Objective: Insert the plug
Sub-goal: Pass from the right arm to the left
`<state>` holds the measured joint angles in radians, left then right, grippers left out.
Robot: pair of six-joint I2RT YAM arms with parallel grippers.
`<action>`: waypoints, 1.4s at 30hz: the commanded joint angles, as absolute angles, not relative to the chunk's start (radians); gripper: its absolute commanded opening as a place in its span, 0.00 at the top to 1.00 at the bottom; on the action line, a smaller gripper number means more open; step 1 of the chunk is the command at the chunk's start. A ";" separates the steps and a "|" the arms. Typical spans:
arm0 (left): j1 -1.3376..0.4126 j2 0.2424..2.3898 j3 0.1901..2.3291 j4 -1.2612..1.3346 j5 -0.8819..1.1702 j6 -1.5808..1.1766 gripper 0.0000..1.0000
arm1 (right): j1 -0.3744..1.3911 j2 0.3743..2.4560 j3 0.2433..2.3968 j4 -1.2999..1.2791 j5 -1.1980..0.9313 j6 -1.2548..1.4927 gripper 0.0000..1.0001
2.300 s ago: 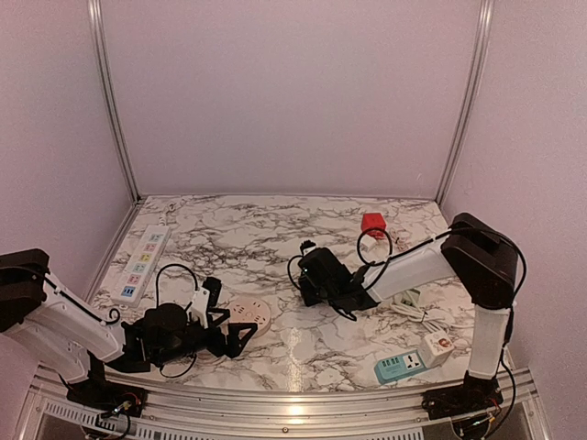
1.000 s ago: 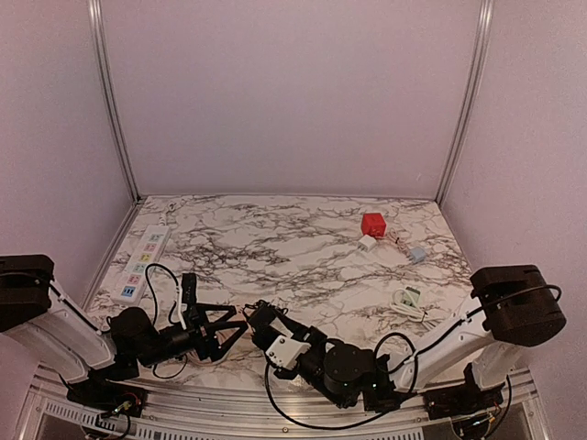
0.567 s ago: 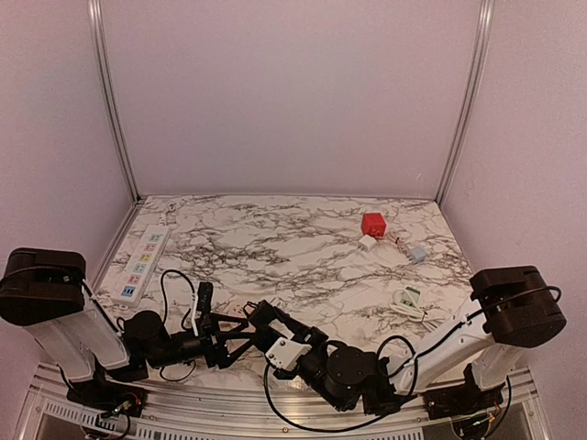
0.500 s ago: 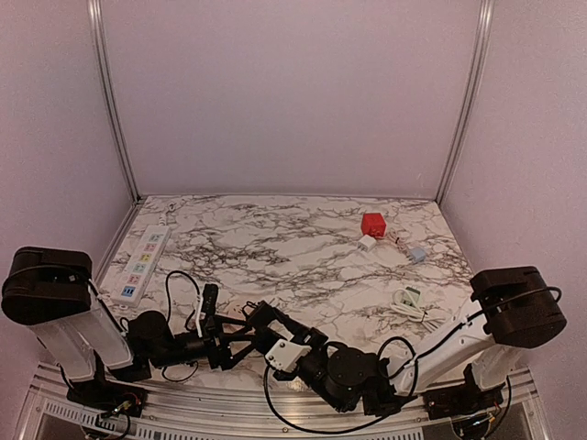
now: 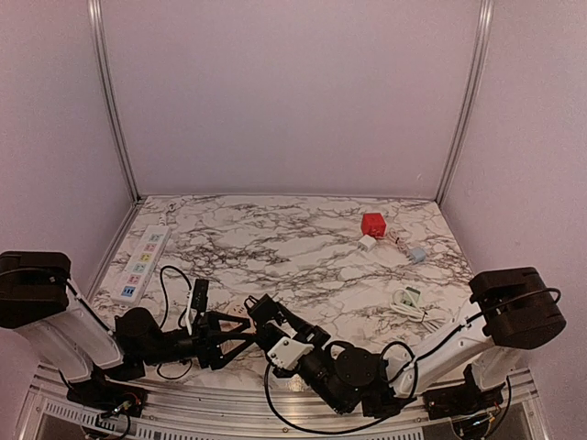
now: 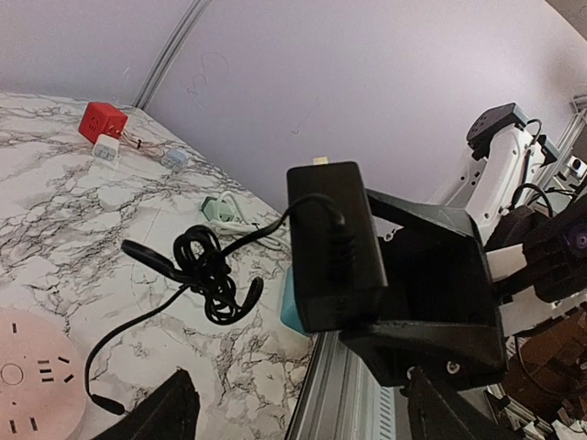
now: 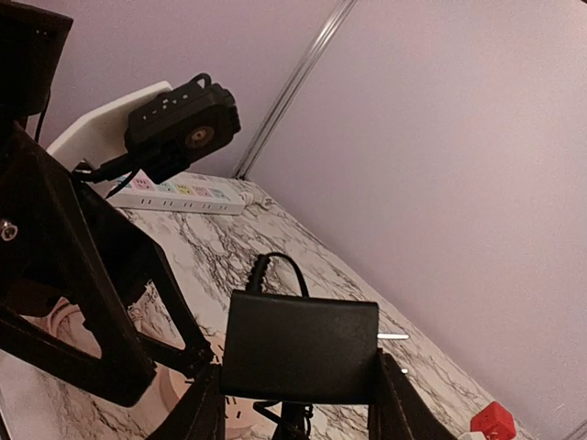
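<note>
The right jaws clamp the black power adapter (image 7: 300,347); the left jaws gape empty just beside it; pink socket (image 6: 18,367) beneath.

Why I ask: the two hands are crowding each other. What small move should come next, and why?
Probably ease the left hand shut on the black adapter: the right hand holds it up right in front of the open left hand, seemingly for a handover, with the pink socket on the table nearby.
</note>
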<state>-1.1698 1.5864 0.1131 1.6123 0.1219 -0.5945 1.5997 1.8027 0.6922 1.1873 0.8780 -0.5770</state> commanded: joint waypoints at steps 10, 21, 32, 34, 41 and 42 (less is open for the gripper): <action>-1.179 1.551 0.110 1.773 0.186 -0.577 0.20 | 1.620 1.849 0.737 1.194 0.858 -0.575 0.58; -1.198 1.571 0.126 1.779 0.189 -0.566 0.27 | 1.640 1.910 0.780 1.152 0.833 -0.574 0.58; -1.201 1.569 0.116 1.779 0.167 -0.545 0.37 | 1.648 1.905 0.774 1.160 0.828 -0.565 0.58; -1.201 1.565 0.116 1.779 0.167 -0.545 0.44 | 1.648 1.904 0.771 1.170 0.824 -0.567 0.57; -1.203 1.566 0.116 1.779 0.166 -0.541 0.82 | 1.651 1.909 0.772 1.171 0.825 -0.572 0.57; -1.203 1.564 0.117 1.779 0.166 -0.541 0.84 | 1.651 1.911 0.774 1.172 0.827 -0.576 0.57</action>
<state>-1.1931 1.5719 0.1097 1.6146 0.1410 -0.5793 1.6421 1.9060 0.7506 1.1400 0.8410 -0.6006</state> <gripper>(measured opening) 0.231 0.432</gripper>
